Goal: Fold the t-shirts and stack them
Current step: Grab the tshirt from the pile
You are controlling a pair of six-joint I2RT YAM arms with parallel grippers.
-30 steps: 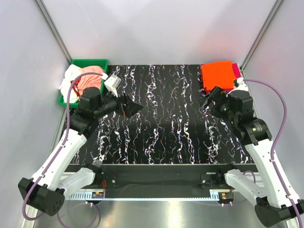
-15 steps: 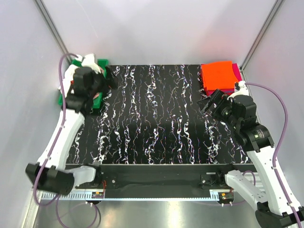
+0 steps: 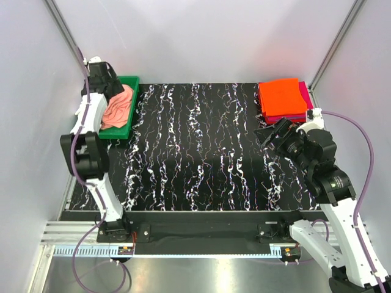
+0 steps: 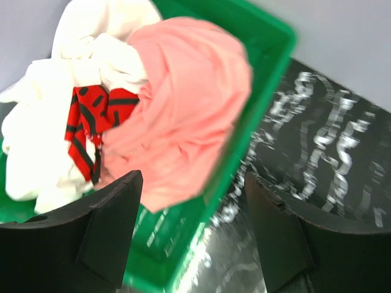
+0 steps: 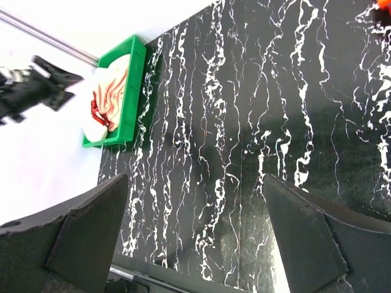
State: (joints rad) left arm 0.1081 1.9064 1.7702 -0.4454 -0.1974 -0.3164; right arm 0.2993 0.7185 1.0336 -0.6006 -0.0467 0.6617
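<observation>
Found left gripper (image 4: 192, 177) spread wide and empty, poised over green bin (image 4: 269, 43). Noted salmon-pink t-shirt (image 4: 183, 110) heaped just beyond fingertips, against white t-shirt (image 4: 36, 122) and red t-shirt (image 4: 91, 122). Judged soft, light, limp, apt to drag neighbours; best pinched at a raised top fold. Cannot trace collar, sleeves or hems. Found right gripper (image 5: 195, 177) agape, empty; folded orange t-shirt (image 3: 281, 97) over magenta t-shirt (image 3: 303, 91) just beyond.

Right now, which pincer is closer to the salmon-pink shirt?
Left. Left pincer hangs over the salmon-pink shirt in the green bin; right pincer is across the table by the orange shirt.
</observation>
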